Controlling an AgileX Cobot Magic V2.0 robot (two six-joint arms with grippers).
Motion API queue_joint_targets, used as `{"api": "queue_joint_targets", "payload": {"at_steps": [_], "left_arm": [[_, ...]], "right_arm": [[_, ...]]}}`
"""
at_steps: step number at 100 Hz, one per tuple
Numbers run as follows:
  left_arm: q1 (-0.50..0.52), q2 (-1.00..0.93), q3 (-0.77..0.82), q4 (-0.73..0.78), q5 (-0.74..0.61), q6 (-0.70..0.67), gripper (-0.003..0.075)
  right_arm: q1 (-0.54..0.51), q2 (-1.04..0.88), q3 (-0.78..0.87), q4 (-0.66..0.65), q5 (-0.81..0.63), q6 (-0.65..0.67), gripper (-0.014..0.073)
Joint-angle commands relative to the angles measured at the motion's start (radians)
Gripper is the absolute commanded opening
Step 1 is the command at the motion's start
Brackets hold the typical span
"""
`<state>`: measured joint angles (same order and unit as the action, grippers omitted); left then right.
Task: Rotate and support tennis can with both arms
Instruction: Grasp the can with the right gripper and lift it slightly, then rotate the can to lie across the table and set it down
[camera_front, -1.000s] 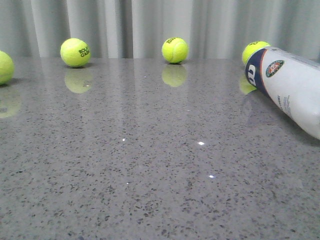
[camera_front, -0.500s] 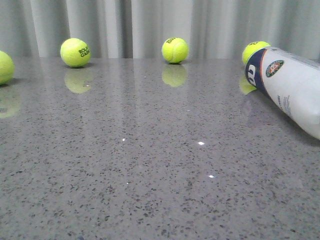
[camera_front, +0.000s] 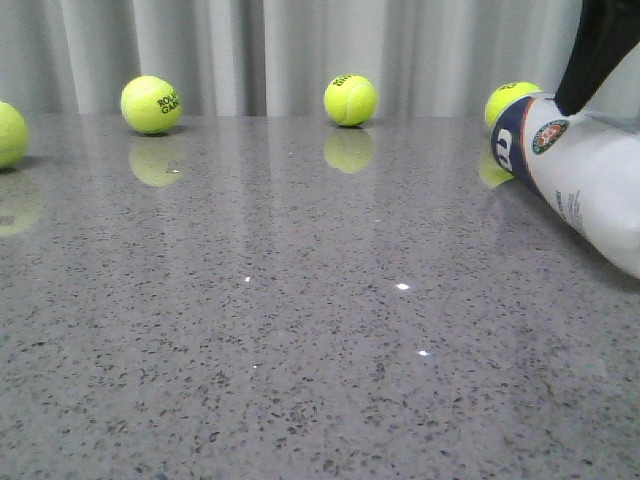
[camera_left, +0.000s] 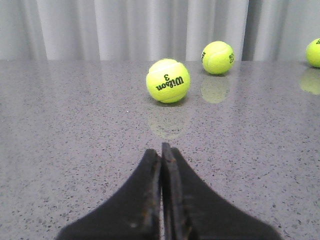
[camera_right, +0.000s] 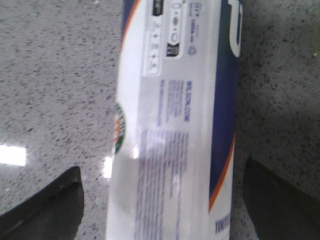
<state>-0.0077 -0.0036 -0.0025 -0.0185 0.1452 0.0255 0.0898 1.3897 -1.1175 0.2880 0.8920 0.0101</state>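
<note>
While my left gripper (camera_left: 161, 200) sat low over the table (camera_front: 300, 330) with its jaws pressed together on nothing, my right gripper (camera_right: 160, 197) was spread wide, one finger each side of the tennis can (camera_right: 172, 120), w/ no contact yet that I could see.

Going left to right in the front view: a ball (camera_front: 8, 133) at the left edge, a ball (camera_front: 151, 104) in the upper left printed "ROLAND GARROS" as far as I could read it, a ball (camera_front: 350, 100) at upper centre w/ writing too small to read, then a ball (camera_front: 505, 98) just behind the can's end. The can lay on its side at the right edge, far end toward frame centre, my right arm (camera_front: 600, 50) coming down above it.

Risks, imo: closing off-centre would roll the can away on the slick stone; it could bump that last ball; and my left was nowhere near to support.

Readable: "Wilson 3" on the ball (camera_left: 168, 80) ahead of my left, a white W and Roland Garros badge on the can; fine print blurred.
</note>
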Motion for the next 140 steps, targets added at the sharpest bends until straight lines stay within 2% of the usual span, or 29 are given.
{"api": "queue_joint_targets", "payload": {"at_steps": [1, 28, 35, 47, 52, 78, 97, 130, 140], "left_arm": [[0.000, -0.040, 0.046, -0.005, -0.081, -0.004, -0.0021], [0.000, -0.040, 0.046, -0.005, -0.081, -0.004, -0.0021], [0.000, -0.040, 0.046, -0.005, -0.081, -0.004, -0.0021], [0.000, -0.040, 0.046, -0.005, -0.081, -0.004, -0.0021], [0.000, -0.040, 0.046, -0.005, -0.081, -0.004, -0.0021], [0.000, -0.040, 0.046, -0.005, -0.081, -0.004, -0.0021], [0.000, -0.040, 0.046, -0.005, -0.081, -0.004, -0.0021], [0.000, -0.040, 0.046, -0.005, -0.081, -0.004, -0.0021], [0.000, -0.040, 0.046, -0.005, -0.081, -0.004, -0.0021]], "right_arm": [[0.000, 0.013, -0.036, 0.020, -0.045, 0.002, 0.0636], [0.000, 0.084, -0.036, 0.024, -0.058, 0.002, 0.0630], [0.000, 0.084, -0.036, 0.024, -0.058, 0.002, 0.0565], [0.001, 0.084, -0.036, 0.024, -0.058, 0.002, 0.0323], [0.005, 0.080, -0.038, 0.024, -0.058, 0.002, 0.0255], [0.101, 0.079, -0.171, -0.033, 0.035, -0.042, 0.0242], [0.223, 0.113, -0.271, -0.039, 0.094, -0.332, 0.0242], [0.396, 0.204, -0.329, -0.039, 0.078, -1.109, 0.0242], [0.412, 0.233, -0.329, -0.039, 0.077, -1.225, 0.0242]]}}
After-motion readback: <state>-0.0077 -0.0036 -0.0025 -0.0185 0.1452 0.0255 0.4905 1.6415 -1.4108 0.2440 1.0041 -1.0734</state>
